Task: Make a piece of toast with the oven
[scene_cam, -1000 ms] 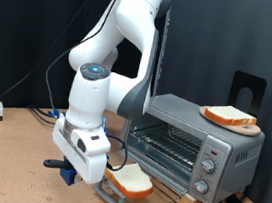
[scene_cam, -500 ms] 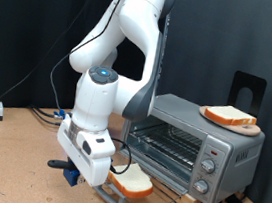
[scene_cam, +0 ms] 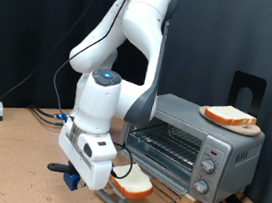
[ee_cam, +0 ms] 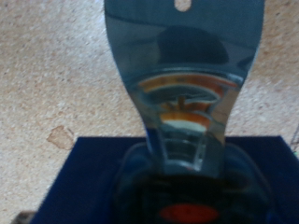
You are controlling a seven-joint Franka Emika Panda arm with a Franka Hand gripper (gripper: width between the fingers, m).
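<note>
The gripper sits low at the near left of the exterior view, mostly hidden behind the arm's white wrist housing, so I cannot tell whether its fingers are wide or narrow, but it is holding a black-handled tool. The wrist view is blurred: a shiny blue-grey metal blade fills the middle, with orange and tan reflections on its curved part, above a dark blue block and a dim red patch; nothing else there can be made out.

The piece of toast lies just right of the gripper, in front of the oven, pale with a tan crust; its left edge is covered by the wrist. Whether the gripper touches it cannot be seen. The oven stands to the right, door open, wire rack showing inside, knobs on its right front. On its top rests a round wooden board with a second slice.

A blue piece pokes out below the wrist. Cables trail along the brown floor at far left. The background is a dark curtain.
</note>
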